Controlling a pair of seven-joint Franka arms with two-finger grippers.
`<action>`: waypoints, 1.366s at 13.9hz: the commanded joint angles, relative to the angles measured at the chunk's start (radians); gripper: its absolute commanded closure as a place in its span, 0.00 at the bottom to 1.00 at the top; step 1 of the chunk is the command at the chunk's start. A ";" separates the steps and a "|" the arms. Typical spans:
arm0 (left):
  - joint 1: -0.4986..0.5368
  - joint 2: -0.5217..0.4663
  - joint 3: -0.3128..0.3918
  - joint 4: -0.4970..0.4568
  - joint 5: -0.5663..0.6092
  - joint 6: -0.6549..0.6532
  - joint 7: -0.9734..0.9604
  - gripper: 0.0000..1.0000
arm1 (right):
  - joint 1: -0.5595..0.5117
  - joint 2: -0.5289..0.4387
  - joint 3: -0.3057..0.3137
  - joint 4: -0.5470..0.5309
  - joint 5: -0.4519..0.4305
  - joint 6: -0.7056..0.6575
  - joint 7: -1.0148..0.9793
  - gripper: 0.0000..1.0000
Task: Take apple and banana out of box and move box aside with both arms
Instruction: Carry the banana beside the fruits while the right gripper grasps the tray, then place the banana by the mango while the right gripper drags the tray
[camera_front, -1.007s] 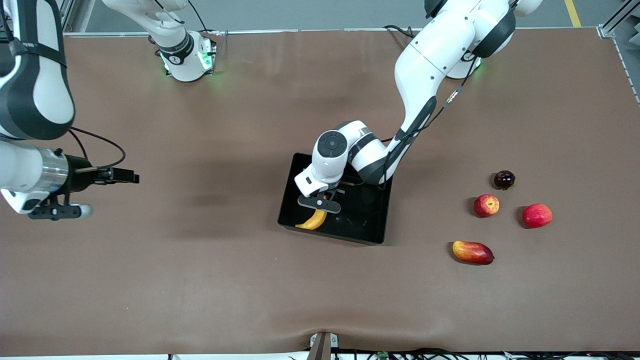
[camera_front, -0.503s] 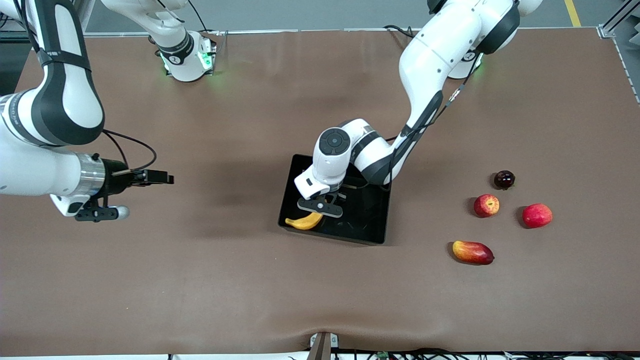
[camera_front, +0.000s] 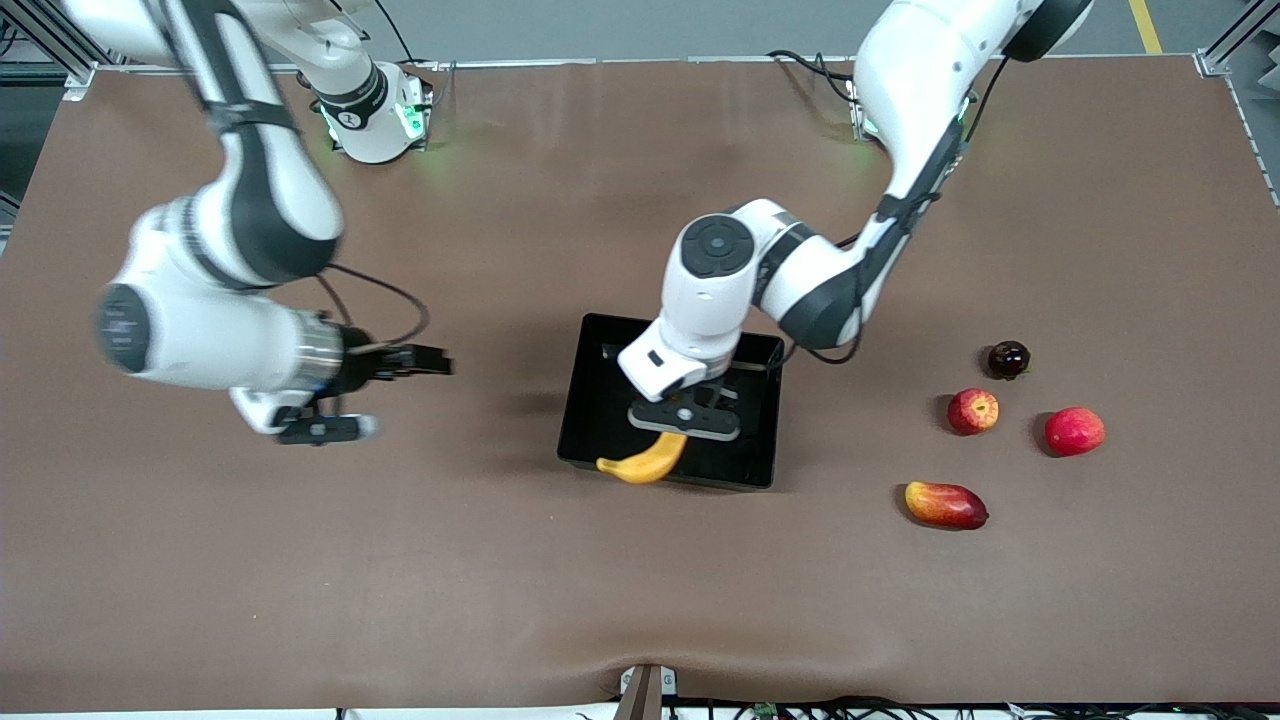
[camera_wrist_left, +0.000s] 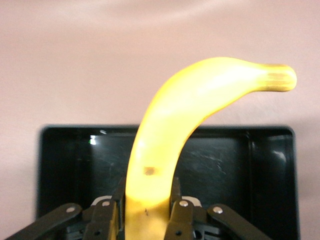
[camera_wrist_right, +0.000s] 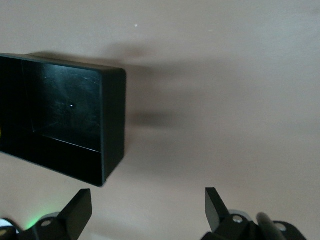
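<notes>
My left gripper (camera_front: 684, 421) is shut on one end of the yellow banana (camera_front: 645, 463) and holds it over the black box (camera_front: 598, 390). The banana's free end sticks out past the box wall nearest the front camera. In the left wrist view the banana (camera_wrist_left: 200, 97) rises from between the gripper (camera_wrist_left: 147, 212) fingers, with the box (camera_wrist_left: 65, 165) below. My right gripper (camera_front: 318, 430) hangs open over bare table toward the right arm's end, beside the box. Its wrist view shows the box (camera_wrist_right: 65, 115) and the gripper (camera_wrist_right: 147, 210) with nothing in it. The red-and-yellow apple (camera_front: 973, 410) lies toward the left arm's end.
Around the apple lie a plain red round fruit (camera_front: 1075, 431), a red-yellow mango (camera_front: 945, 504) nearer the front camera, and a small dark round fruit (camera_front: 1008, 358) farther from it. Brown table covering (camera_front: 640, 600) spreads on all sides.
The left gripper has lifted the banana and shifted slightly toward the left arm's end of the box. The right arm has swung in toward the box, its gripper still open.
</notes>
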 joint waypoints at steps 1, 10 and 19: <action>0.077 -0.083 -0.002 -0.030 -0.008 -0.082 -0.002 1.00 | 0.107 0.044 -0.011 0.011 0.006 0.077 0.175 0.00; 0.489 -0.051 0.006 -0.032 0.017 -0.176 0.221 1.00 | 0.293 0.224 -0.014 0.009 -0.149 0.344 0.346 0.14; 0.661 0.151 0.077 -0.032 0.030 0.078 0.241 1.00 | 0.314 0.273 -0.013 0.011 -0.186 0.387 0.352 1.00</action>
